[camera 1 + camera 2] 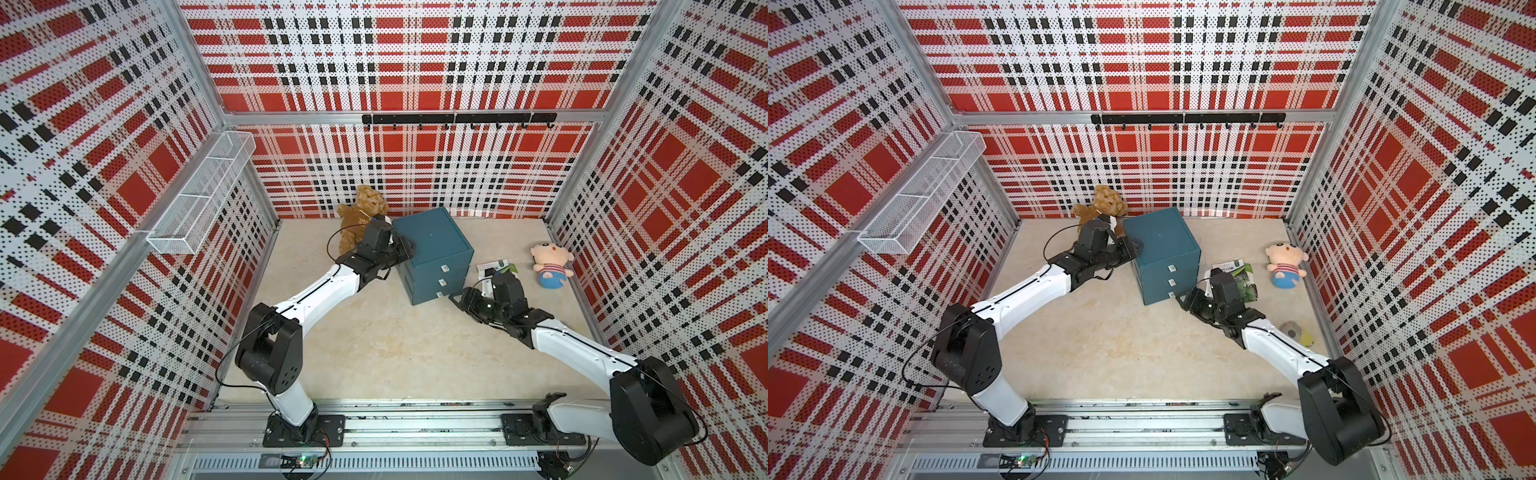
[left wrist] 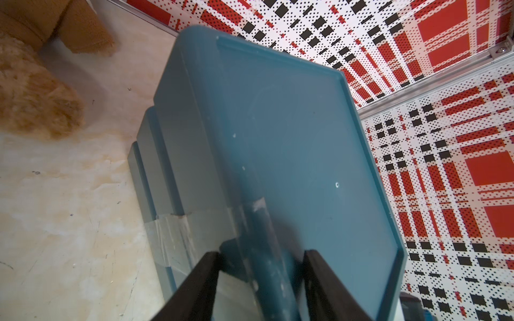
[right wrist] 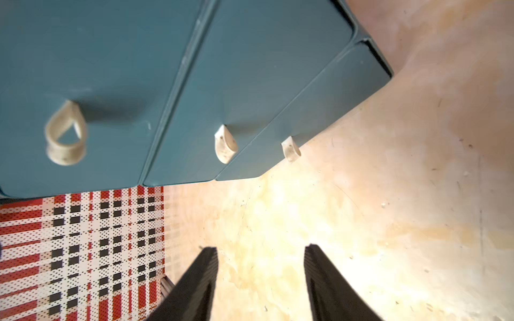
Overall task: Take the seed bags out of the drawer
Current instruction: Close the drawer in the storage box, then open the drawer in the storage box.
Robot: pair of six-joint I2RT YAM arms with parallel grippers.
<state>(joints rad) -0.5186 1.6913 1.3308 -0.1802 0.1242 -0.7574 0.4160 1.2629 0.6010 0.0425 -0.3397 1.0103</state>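
The left gripper stands about half open, astride the near-left top edge of the blue drawer cabinet. In the left wrist view that edge fills most of the gap between the two black fingers, which seem to clamp it from both sides. The right gripper is parted wide and has hold of nothing: only bare table shows between its fingers. It hovers low, just in front of the cabinet's near-right corner, near the lowest drawer's handle but apart from it.

The cabinet stands at the far middle of the table, its three drawer fronts turned near and right. All three drawers look pushed in, each with a white loop handle, so what lies inside is hidden. The seed bags lie on the table just right of the cabinet, between it and a striped plush doll. I cannot tell how many there are: they overlap, and the right arm's wrist covers their near part. A brown teddy bear sits left of the cabinet, partly behind the left arm. A white wire basket hangs on the left wall. In a top view a small grey and yellow thing lies by the right forearm, too blurred to name.
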